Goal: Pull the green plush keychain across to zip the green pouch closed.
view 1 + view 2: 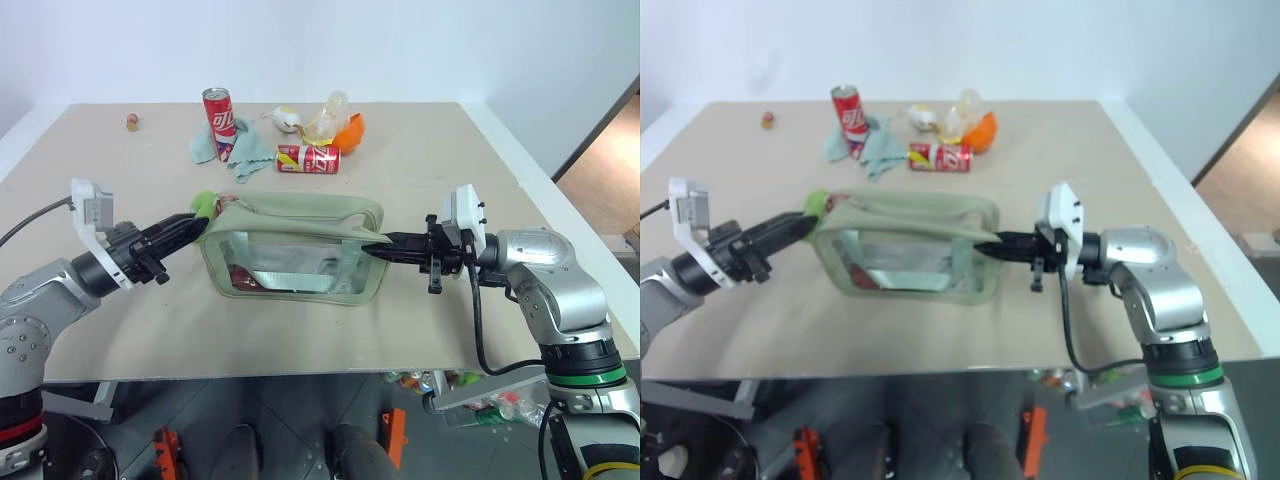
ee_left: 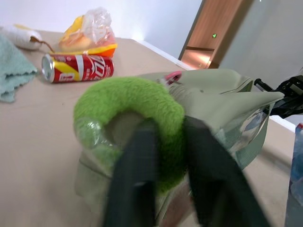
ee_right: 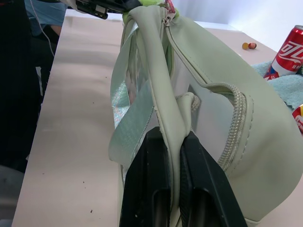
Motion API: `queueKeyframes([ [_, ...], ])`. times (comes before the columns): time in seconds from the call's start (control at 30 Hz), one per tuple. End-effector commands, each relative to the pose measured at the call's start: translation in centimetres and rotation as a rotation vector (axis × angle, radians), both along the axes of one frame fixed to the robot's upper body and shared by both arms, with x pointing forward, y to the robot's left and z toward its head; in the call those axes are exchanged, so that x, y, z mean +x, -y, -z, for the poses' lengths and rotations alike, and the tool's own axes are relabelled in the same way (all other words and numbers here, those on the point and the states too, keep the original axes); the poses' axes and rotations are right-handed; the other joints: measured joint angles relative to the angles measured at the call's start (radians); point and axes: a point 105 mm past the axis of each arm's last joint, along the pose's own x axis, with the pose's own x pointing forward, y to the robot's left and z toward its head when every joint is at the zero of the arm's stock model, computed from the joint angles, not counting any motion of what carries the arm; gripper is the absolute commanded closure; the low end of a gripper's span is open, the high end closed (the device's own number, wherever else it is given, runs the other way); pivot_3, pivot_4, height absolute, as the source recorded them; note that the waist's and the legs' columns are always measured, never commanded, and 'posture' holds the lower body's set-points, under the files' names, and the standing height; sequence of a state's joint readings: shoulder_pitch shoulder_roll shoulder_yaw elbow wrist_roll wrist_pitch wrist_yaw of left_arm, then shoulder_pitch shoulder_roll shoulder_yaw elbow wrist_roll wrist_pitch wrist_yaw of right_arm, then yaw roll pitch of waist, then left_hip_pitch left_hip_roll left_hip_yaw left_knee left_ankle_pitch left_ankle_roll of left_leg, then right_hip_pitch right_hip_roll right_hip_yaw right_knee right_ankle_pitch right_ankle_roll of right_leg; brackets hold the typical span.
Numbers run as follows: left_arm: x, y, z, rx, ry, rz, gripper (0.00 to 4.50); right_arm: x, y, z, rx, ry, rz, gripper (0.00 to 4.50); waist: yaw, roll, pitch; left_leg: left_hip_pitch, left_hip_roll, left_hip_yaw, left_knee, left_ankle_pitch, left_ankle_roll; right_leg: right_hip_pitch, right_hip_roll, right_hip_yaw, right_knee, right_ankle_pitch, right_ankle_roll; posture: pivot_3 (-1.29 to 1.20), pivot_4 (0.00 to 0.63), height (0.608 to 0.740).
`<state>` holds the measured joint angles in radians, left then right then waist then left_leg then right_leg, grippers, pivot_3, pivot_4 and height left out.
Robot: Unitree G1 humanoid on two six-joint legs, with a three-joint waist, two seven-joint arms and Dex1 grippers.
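Grasp step complete: the green pouch (image 1: 295,250) sits mid-table, well in front of the upright red can (image 1: 219,117), with the green plush keychain (image 2: 130,125) at its left end, and the left gripper (image 1: 188,224) is pinched shut on that plush ring. The right gripper (image 3: 173,156) is clamped on a fold of fabric at the pouch's right end, bracing it. Next move, as I judge it: draw the keychain toward the right end along the open zipper while the right gripper anchors the pouch against dragging.

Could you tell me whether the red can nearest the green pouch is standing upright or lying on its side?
Lying on its side: the red can rests lengthwise on the table, behind the green pouch.
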<state>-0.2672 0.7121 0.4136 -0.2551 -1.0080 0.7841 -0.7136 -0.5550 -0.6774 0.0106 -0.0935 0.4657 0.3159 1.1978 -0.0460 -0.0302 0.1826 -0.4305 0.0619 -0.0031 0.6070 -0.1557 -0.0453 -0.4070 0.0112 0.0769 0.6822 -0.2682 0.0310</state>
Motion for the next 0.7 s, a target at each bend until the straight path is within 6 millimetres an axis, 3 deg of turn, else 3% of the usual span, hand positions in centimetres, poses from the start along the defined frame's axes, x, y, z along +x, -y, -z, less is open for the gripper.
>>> queueKeyframes([
  [0.03, -0.1, -0.7, -0.1, 0.054, 0.019, -0.025, 4.36, -0.2, 0.5, -0.7, -0.007, 0.046, 0.003, 4.50, 0.000, 0.000, 0.000, 0.000, 0.000, 0.000, 0.000, 0.000, 0.000, 0.000, 0.000, 0.000, 0.000, 0.000, 0.000, 0.00, 0.150, 0.740],
  [0.2, 0.2, -0.7, -0.3, 0.075, 0.053, -0.036, 4.36, -0.2, 0.8, -0.6, -0.017, 0.053, 0.010, 4.50, 0.000, 0.000, 0.000, 0.000, 0.000, 0.000, 0.000, 0.000, 0.000, 0.000, 0.000, 0.000, 0.000, 0.000, 0.000, 0.00, 0.150, 0.740],
  [0.27, 0.3, -0.8, -1.3, 0.066, 0.093, -0.042, 4.36, -0.2, 0.9, -0.6, -0.019, 0.056, 0.013, 4.50, 0.000, 0.000, 0.000, 0.000, 0.000, 0.000, 0.000, 0.000, 0.000, 0.000, 0.000, 0.000, 0.000, 0.000, 0.000, 0.00, 0.150, 0.740],
  [0.37, 0.0, 0.3, -4.7, 0.102, 0.203, 0.010, 4.36, -0.1, 1.1, -0.6, -0.011, 0.053, 0.019, 4.50, 0.001, 0.000, 0.000, 0.000, 0.000, 0.000, 0.000, 0.000, 0.000, 0.000, 0.000, -0.001, 0.000, 0.000, 0.000, 0.00, 0.150, 0.740],
  [0.5, -0.6, 4.2, -8.3, 0.152, 0.330, 0.159, 4.36, -0.1, 1.3, -0.3, -0.026, 0.049, 0.021, 4.50, 0.005, -0.001, 0.001, -0.001, 0.000, -0.001, 0.001, 0.000, 0.000, 0.001, 0.000, -0.001, 0.000, 0.000, 0.000, 0.00, 0.150, 0.740],
  [0.6, -0.4, 8.3, -7.5, 0.195, 0.348, 0.328, 4.36, 0.2, 1.3, -0.3, -0.029, 0.053, 0.022, 4.50, 0.005, -0.001, 0.000, 0.000, -0.002, -0.001, 0.001, 0.000, 0.000, 0.002, -0.001, 0.000, 0.000, 0.000, 0.002, 0.00, 0.150, 0.740],
  [0.7, 0.1, 10.4, -5.9, 0.271, 0.351, 0.408, 4.36, 0.3, 1.2, -0.3, -0.033, 0.058, 0.020, 4.50, 0.004, -0.001, 0.000, 0.000, -0.003, 0.000, 0.001, 0.000, 0.000, 0.002, -0.002, 0.000, 0.000, 0.000, 0.002, 0.00, 0.150, 0.740],
])
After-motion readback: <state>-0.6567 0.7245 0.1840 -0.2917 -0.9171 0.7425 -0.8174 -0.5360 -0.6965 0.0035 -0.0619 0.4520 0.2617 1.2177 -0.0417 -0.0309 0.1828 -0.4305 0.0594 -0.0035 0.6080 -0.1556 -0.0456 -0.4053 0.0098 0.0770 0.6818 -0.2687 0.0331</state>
